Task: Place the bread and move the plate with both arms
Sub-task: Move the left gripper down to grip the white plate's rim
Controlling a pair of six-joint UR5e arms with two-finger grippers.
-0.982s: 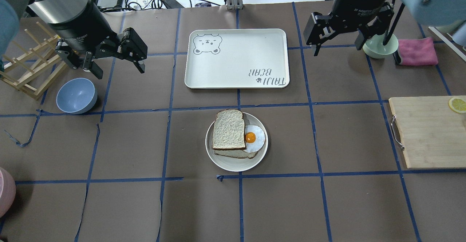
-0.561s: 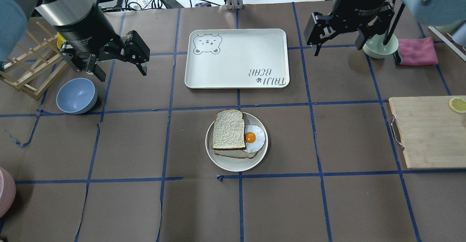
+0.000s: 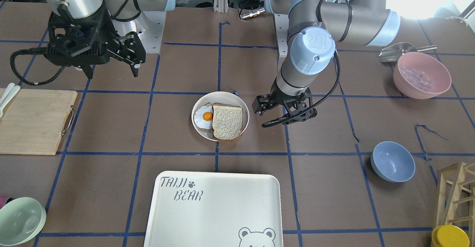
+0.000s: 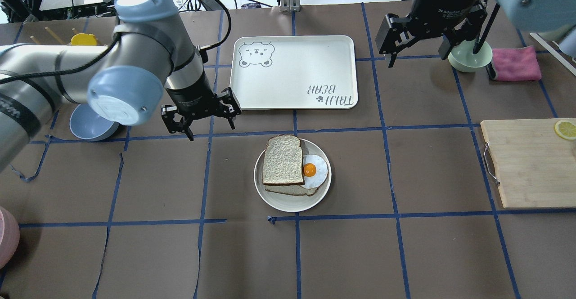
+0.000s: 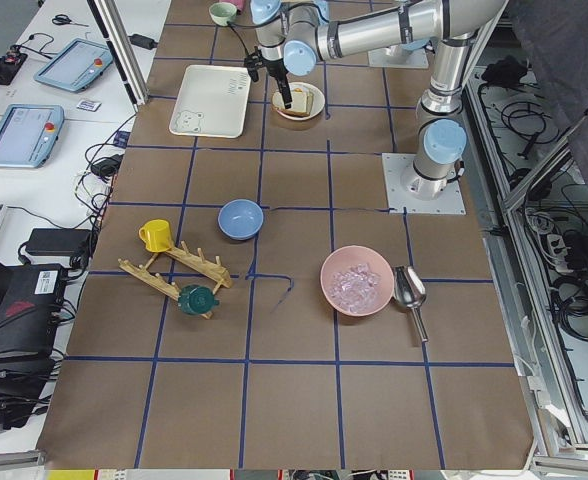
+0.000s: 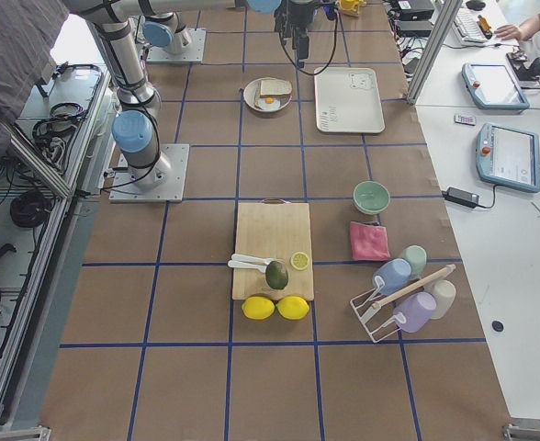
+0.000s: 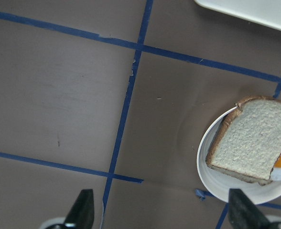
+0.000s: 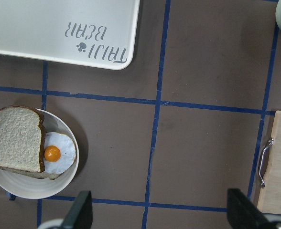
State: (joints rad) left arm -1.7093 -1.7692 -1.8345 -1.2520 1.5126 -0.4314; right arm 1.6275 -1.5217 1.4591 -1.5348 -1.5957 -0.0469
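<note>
Desk (image 4: 405,254) mid-area: the plate (image 4: 288,205) sits just on the robot's side of the tray (image 4: 292,72), the bread (image 4: 282,159) flat on it over a fried egg (image 4: 316,171), long axis and domed end pointing at the tray. Left claw (image 4: 209,129) is much the nearer, hovering beyond the plate's left rim, so the plate lies rightward and robot-ward of it; jaws wide apart, empty. Right claw (image 4: 418,56) hangs well apart near the tray's right end, jaws likewise spread, holding nothing
</note>
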